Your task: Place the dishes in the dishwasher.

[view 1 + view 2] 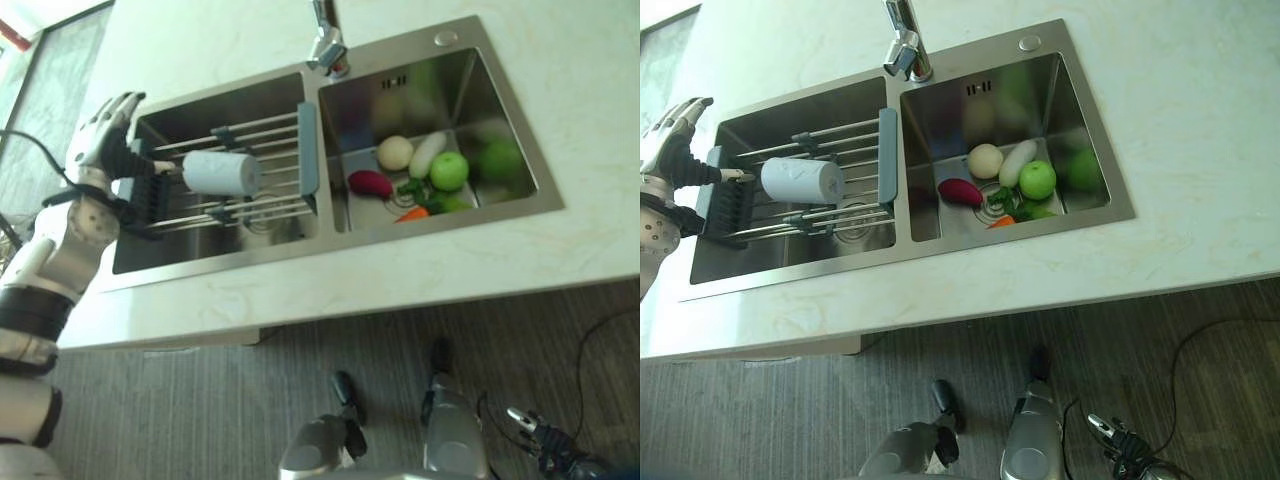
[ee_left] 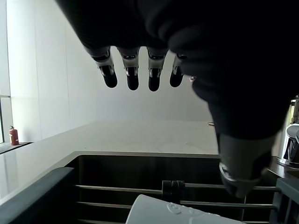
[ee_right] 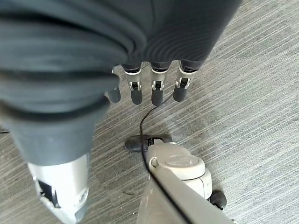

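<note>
Reaching toward the left basin, your left hand [image 1: 108, 135] hovers at the outer end of the drying rack [image 1: 240, 175], fingers straight and spread, holding nothing. The task's dish, a pale cup [image 1: 221, 172], lies on its side across the rack's rails, its open end turned toward your left hand and just beside it; whether a fingertip touches the cup cannot be determined. In the left wrist view the cup's rim [image 2: 182, 212] sits below the hand with the thumb above it, which suggests the hand is set for a sideways grasp not yet made. The rack spans the left basin of the double sink [image 1: 500, 215] so that washed items drain over it, which likely explains why the cup lies there. The right basin holds produce: a green apple [image 1: 449, 170], a pale round item [image 1: 394, 152], a white oblong vegetable [image 1: 427, 153], a dark red one [image 1: 370, 183] and an orange piece [image 1: 412, 214] partly covered by green leaves. The tap [image 1: 327, 45] stands between the basins, its top cut off. Your right hand [image 3: 154, 88] hangs low over the floor, fingers relaxed and empty. The light surface [image 1: 560, 100] surrounds the sink. No dishwasher can be located, so judge the carry route after the cup is secured.
</note>
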